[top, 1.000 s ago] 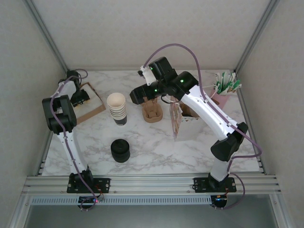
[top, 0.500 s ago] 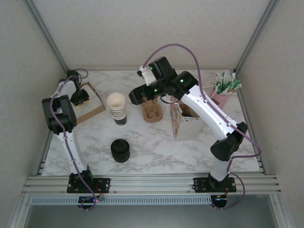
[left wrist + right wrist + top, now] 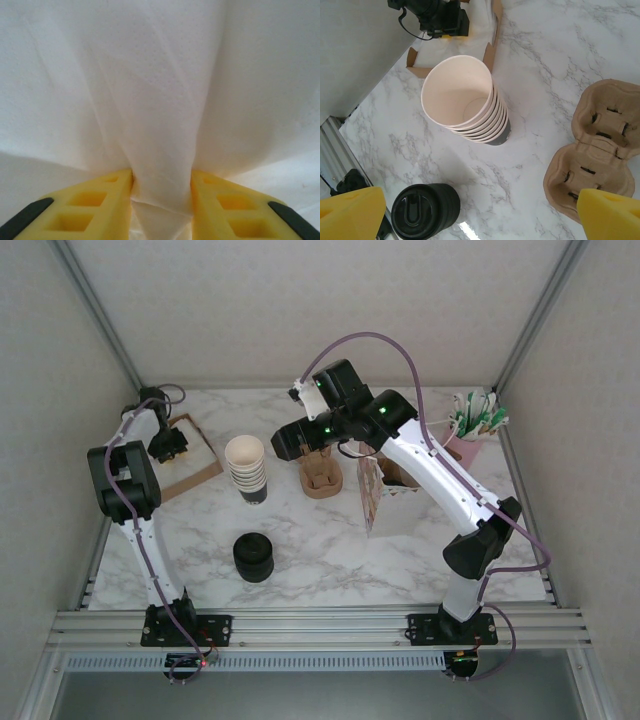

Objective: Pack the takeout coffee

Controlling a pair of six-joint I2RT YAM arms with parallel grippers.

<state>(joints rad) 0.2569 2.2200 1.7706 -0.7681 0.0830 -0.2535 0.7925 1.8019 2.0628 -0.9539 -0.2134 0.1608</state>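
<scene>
Your left jaws are pinching white tissue (image 3: 160,100) far left of the cup stack (image 3: 465,102); your right jaws are hanging spread above, just right of it. The takeout coffee looks not yet made up, lids (image 3: 425,212) sitting on the stack's near side. Descending off-centre risks toppling it.

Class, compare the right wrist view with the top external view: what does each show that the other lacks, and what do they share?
Right wrist adds its own yellow tool fingers, spread wide. Top external adds the paper bag and the pink holder of packets. Both share the cup stack, black lid stack, cardboard carrier and the left tool at the white paper.
</scene>
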